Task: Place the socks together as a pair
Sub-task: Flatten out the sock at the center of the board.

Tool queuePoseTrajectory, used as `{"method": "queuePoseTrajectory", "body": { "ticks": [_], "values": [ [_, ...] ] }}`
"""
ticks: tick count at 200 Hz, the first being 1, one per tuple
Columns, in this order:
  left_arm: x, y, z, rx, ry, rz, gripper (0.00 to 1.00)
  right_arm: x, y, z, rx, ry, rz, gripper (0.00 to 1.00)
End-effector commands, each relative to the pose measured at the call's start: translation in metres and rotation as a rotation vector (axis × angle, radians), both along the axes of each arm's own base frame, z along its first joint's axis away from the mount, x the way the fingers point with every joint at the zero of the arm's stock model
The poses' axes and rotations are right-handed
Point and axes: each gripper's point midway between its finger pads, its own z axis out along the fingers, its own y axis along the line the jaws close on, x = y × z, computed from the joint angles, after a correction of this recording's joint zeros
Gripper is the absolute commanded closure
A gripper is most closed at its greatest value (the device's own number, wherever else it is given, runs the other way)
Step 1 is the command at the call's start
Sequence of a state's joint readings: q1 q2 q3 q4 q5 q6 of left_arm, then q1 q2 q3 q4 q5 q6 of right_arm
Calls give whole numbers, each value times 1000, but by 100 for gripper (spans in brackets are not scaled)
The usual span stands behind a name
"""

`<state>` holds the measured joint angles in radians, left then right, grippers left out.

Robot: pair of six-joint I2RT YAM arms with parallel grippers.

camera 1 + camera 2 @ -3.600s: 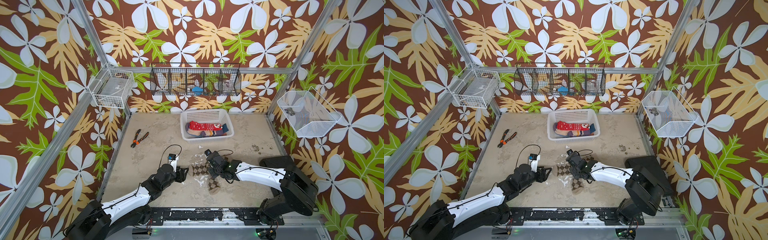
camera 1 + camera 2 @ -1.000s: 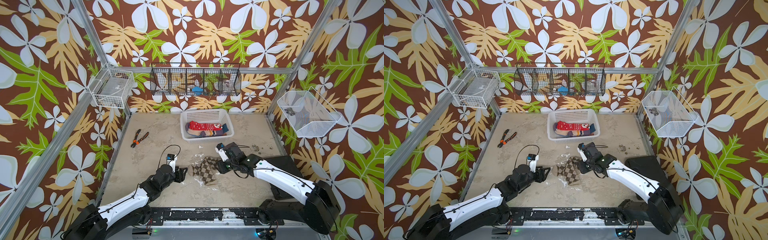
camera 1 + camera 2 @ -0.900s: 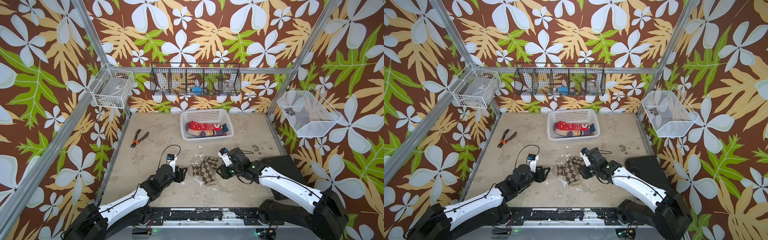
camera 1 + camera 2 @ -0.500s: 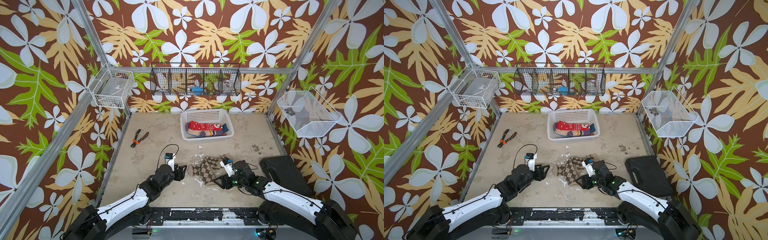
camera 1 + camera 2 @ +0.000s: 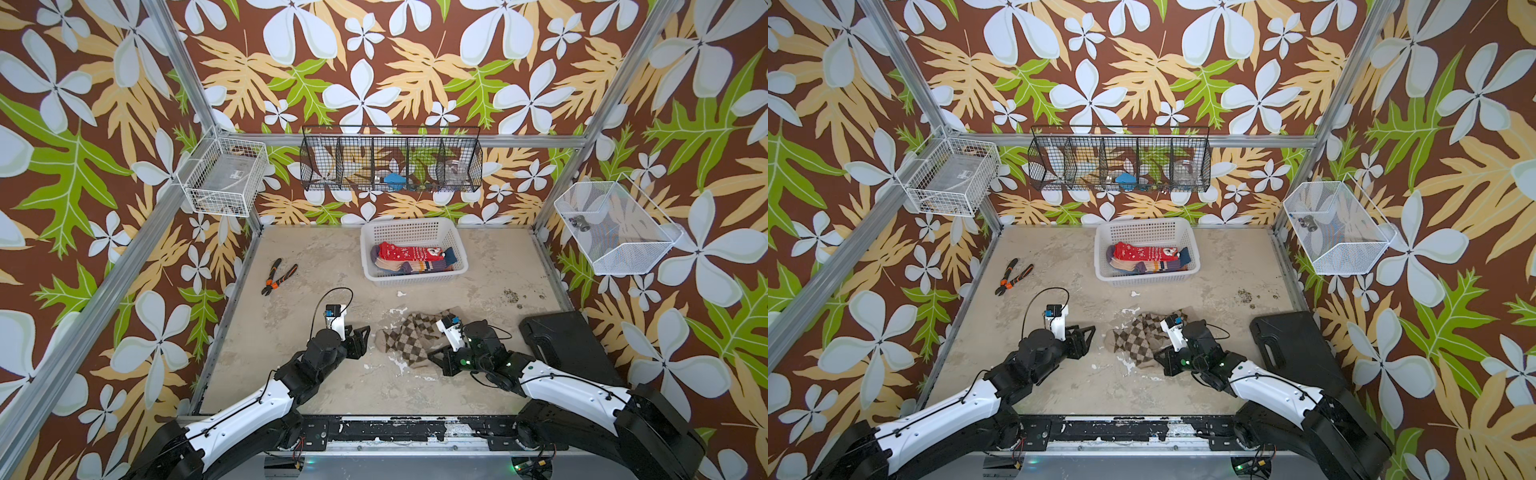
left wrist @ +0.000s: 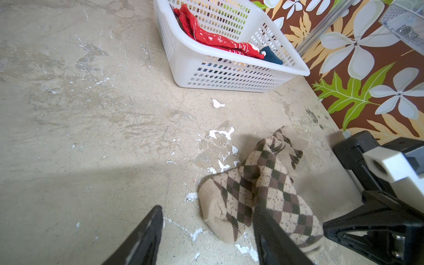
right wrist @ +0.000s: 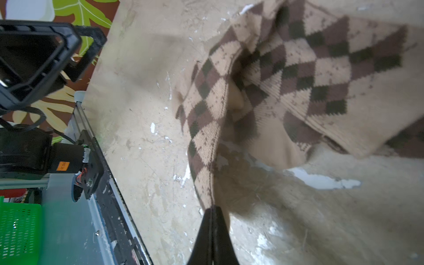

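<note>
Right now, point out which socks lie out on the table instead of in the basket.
The brown argyle socks, overlapped on the tabletop. The red snowflake sock and the striped ones beneath it sit inside the white basket.

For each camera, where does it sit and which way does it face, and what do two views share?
Top views: high above the robot's base, looking down and forward at table and white basket; both arms show.
Left wrist: on the left arm, looking past its open left gripper toward the argyle socks and white basket.
Right wrist: on the right arm, close above the right gripper, shut on the socks' edge.
Shared: all show the argyle socks.
</note>
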<state>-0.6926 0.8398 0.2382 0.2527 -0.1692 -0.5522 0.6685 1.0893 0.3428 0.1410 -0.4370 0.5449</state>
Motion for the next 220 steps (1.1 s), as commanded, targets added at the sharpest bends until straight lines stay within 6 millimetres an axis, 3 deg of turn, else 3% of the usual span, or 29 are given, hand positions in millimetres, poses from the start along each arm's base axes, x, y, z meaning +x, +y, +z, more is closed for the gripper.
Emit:
{"method": "queuePoseTrajectory", "body": {
  "ticks": [1,42,62,81,116,145,163,182,200,220],
  "values": [
    [3,6,4,14,-12,32,35,2,5,14,13,-15,18,100],
    [3,18,10,15,-28,73,35,6,23,50,57,-39,71,100],
    [2,26,13,18,-41,105,36,1,51,73,109,-35,166,100],
    [2,33,16,16,-51,132,36,3,81,83,140,-31,235,100],
    [2,37,8,38,-26,140,33,28,123,80,217,-19,275,75],
    [3,35,4,67,-4,124,28,47,135,81,220,-35,267,61],
    [4,33,4,79,-2,115,26,56,125,88,214,-60,237,59],
    [4,27,9,77,-20,76,25,64,95,88,168,-89,168,59],
    [-1,10,12,60,-23,-18,23,82,45,73,68,-106,17,59],
    [-13,-12,11,75,-29,-111,19,104,-24,50,60,-55,-167,58]
  ]
}}
